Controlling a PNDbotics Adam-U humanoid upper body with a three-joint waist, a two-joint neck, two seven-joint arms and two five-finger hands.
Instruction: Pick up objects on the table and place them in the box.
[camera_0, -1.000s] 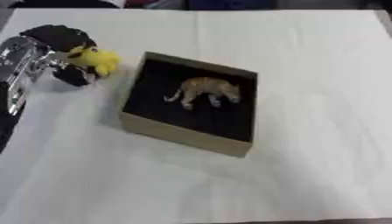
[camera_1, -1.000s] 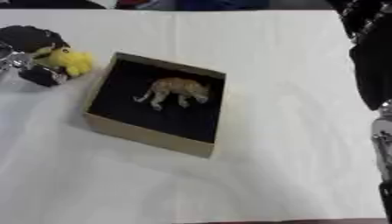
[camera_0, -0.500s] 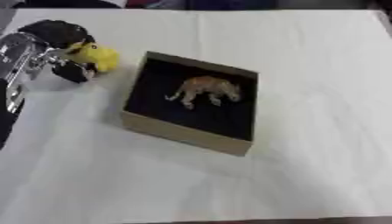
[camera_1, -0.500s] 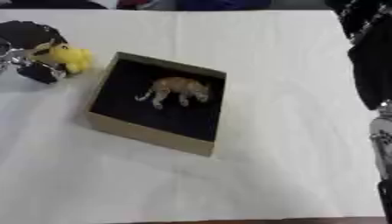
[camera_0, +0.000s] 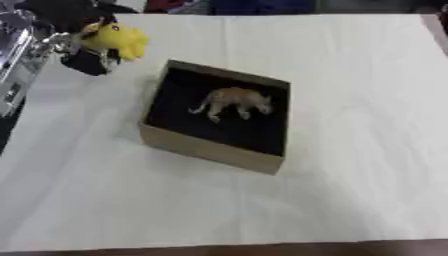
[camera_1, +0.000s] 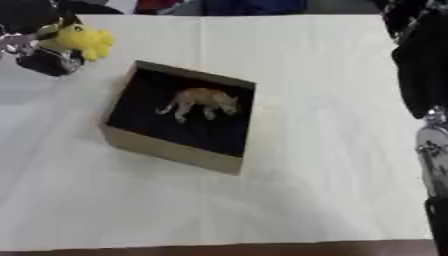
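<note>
Since a second ago the left hand (camera_0: 83, 55), fingers curled round a soft yellow plush toy (camera_0: 115, 39), has lifted it off the white-covered worktop (camera_0: 350, 100), and should clear the open cardboard box (camera_0: 210, 150) wall before releasing beside the tan toy big cat (camera_0: 234, 102).

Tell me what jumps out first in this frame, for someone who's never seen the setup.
The open cardboard box with its dark lining, near the middle of the white table, with a tan big cat figure standing inside. Next, the bright yellow soft toy at the upper left, held in the curled fingers of the left hand, off to the left of the box.
</note>
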